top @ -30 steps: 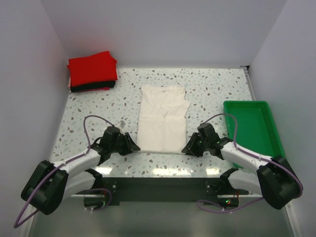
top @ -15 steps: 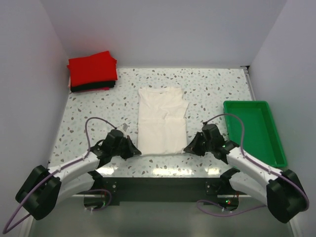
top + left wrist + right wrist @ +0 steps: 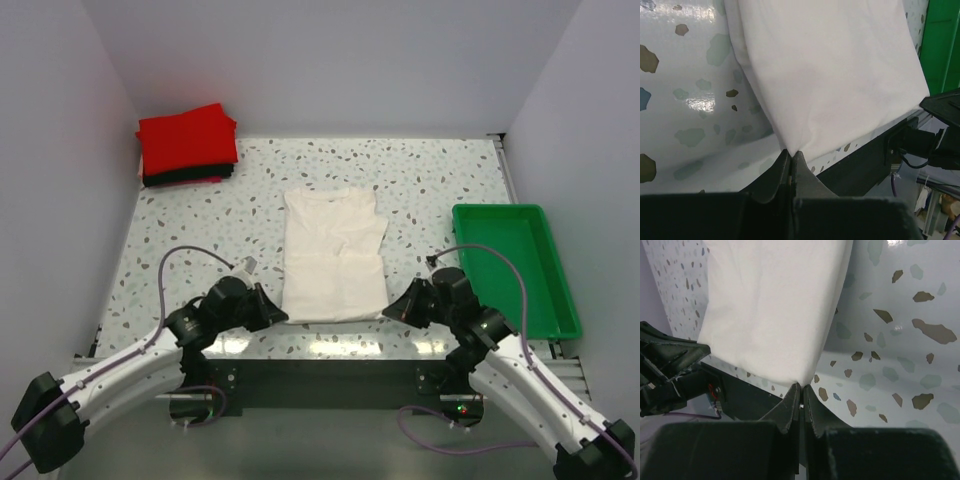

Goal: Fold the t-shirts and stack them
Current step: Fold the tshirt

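Top external view, from my left: a folded red t-shirt [image 3: 187, 138] sits on a black t-shirt [image 3: 185, 177] in the far left corner of the bench [image 3: 440, 180]. My left tool [image 3: 275, 315] is pinched tight on the near left corner of the cream-white t-shirt [image 3: 333, 255], which lies folded lengthwise mid-bench, its hem near the front edge. My right tool [image 3: 390, 313] is clamped on the near right corner. Both wrist views show cloth caught between closed fingertips. A green tray [image 3: 510, 260] rests at the right, apart from the shirt.
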You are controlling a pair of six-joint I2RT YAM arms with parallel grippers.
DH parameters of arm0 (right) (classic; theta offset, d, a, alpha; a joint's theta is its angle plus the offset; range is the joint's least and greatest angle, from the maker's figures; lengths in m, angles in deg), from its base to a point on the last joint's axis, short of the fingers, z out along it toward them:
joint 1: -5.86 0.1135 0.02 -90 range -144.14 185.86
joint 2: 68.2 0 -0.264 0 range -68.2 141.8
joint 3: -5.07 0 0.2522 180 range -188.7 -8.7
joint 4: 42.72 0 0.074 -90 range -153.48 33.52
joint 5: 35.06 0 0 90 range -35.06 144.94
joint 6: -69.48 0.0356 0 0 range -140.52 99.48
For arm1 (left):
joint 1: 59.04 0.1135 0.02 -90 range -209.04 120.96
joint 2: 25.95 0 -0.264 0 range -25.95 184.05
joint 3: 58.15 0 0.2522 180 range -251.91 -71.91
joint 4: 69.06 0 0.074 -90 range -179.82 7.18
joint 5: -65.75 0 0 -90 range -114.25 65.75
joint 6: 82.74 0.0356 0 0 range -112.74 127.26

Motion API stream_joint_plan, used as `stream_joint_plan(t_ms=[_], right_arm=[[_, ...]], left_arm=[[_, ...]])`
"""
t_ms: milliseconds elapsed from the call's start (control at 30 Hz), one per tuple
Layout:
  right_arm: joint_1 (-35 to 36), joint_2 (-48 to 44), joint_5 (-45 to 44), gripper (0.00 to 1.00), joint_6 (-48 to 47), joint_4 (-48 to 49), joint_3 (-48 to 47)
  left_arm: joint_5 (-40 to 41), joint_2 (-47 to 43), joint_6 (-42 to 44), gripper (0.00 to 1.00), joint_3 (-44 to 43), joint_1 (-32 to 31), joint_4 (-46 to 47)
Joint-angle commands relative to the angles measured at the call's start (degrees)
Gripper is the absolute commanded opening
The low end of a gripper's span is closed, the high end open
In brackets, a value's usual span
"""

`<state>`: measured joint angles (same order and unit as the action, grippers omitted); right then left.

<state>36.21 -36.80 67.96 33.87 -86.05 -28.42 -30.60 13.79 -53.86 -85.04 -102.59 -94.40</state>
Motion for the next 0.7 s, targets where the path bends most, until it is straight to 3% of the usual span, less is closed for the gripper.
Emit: stream_joint_plan(t_ms=[0,100,333,467,667], right_arm=[[-0.1,0.8,-0.7,0.0,-3.0,-5.1,-5.9],[0.0,4.0,-2.9,0.0,-5.9,-5.9,-11.7],[-0.1,21.0,-8.8,0.0,-12.7,-6.0,-27.2],[-0.6,29.5,-10.9,0.0,-14.5,-4.9,-35.4],[-8.6,41.8,-8.0,0.0,-16.8,-0.9,-44.5]], left_arm=[[4.1,-1.2,0.1,0.0,-5.1,-0.1,-2.9],[6.2,2.3,2.8,0.0,-11.0,0.0,-3.8],[12.3,16.3,9.9,0.0,-26.3,2.8,-6.6],[9.3,22.8,12.5,0.0,-32.5,8.4,-6.0],[6.6,34.4,16.3,0.0,-42.9,15.9,-2.9]])
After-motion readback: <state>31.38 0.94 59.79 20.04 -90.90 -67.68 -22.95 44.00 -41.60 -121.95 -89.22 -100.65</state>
